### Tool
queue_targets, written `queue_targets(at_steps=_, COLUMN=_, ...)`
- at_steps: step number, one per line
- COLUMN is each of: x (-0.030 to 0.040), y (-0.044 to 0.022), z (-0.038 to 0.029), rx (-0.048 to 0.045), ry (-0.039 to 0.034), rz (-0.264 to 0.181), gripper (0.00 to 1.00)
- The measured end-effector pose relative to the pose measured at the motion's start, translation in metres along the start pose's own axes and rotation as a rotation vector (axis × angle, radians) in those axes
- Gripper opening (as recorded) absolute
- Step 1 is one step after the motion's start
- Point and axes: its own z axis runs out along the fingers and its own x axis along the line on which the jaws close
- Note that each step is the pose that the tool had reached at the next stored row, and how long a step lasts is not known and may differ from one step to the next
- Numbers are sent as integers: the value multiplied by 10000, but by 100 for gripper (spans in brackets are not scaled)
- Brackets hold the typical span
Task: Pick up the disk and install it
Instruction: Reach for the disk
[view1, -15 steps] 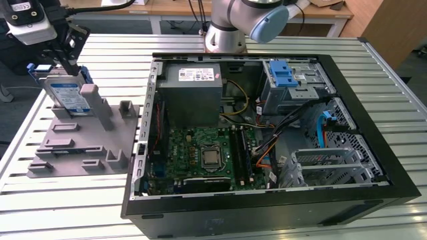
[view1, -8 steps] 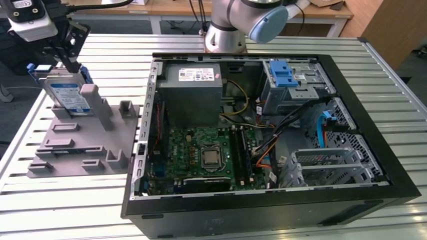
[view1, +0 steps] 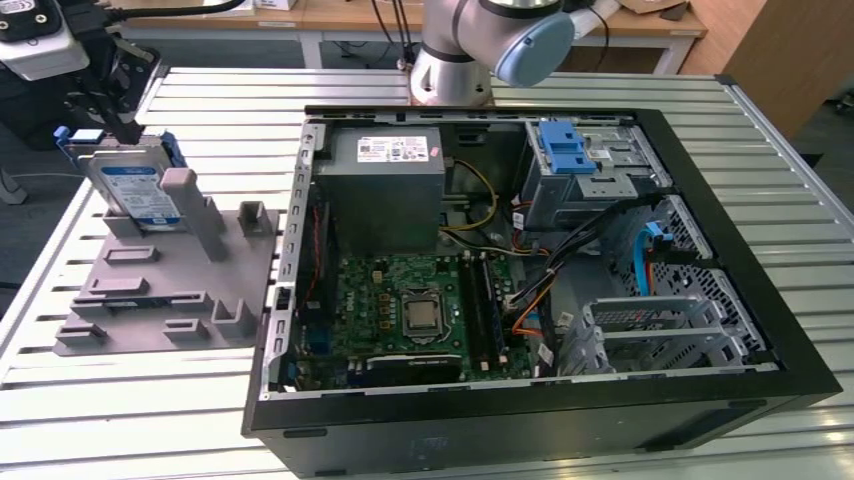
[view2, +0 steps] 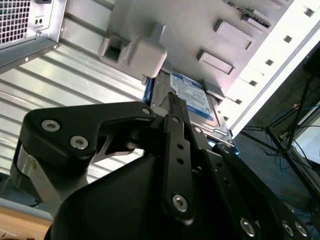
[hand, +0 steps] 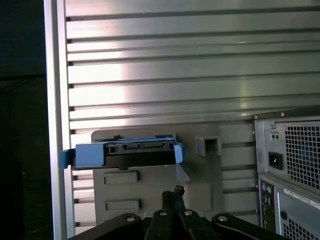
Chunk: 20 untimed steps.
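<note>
The disk is a silver-grey drive with a blue-and-white label, clipped in a blue bracket. It stands on edge in a slot of the grey holder, at the exterior view's left. My gripper hangs just over its upper edge, with the black fingers drawn together and nothing between them. In the second wrist view the fingertips lie in front of the disk's labelled face. In the first wrist view the disk shows edge-on past the shut gripper.
An open black computer case lies on the slatted metal table. Inside are a grey power-supply box, a green motherboard, a blue-latched drive cage and a metal bay. The arm's base stands behind the case.
</note>
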Motion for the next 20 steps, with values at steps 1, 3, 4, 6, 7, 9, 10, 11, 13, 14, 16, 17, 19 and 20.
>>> queue_targets(at_steps=1, x=1, y=1, z=0, rx=-1, ry=-1, rz=0, gripper=11)
queue_targets(at_steps=3, x=1, y=1, z=0, rx=0, ry=0, rz=-2, gripper=11)
queue_targets(at_steps=4, x=2, y=0, z=-1, rx=0, ry=1, rz=-2, gripper=11)
queue_targets(at_steps=6, x=3, y=1, z=0, rx=0, ry=0, rz=-1, gripper=11)
queue_targets(at_steps=7, x=3, y=0, z=0, rx=-1, ry=0, rz=-1, gripper=11)
queue_targets(at_steps=9, x=3, y=0, z=0, rx=0, ry=0, rz=-1, gripper=11)
queue_targets(at_steps=10, x=3, y=0, z=-1, rx=0, ry=1, rz=-1, gripper=11)
queue_targets(at_steps=11, x=4, y=0, z=0, rx=0, ry=0, rz=-1, gripper=11)
queue_targets(at_steps=13, x=5, y=0, z=-1, rx=1, ry=0, rz=-1, gripper=11)
queue_targets(at_steps=14, x=5, y=1, z=0, rx=1, ry=30, rz=1, gripper=11)
queue_targets(at_steps=16, x=5, y=1, z=0, rx=17, ry=226, rz=10, gripper=11)
queue_targets(at_steps=17, x=5, y=1, z=1, rx=18, ry=256, rz=11, gripper=11)
queue_targets(at_steps=19, x=5, y=0, z=0, rx=20, ry=263, rz=11, gripper=11)
queue_targets(at_steps=20, x=5, y=0, z=-1, rx=20, ry=264, rz=11, gripper=11)
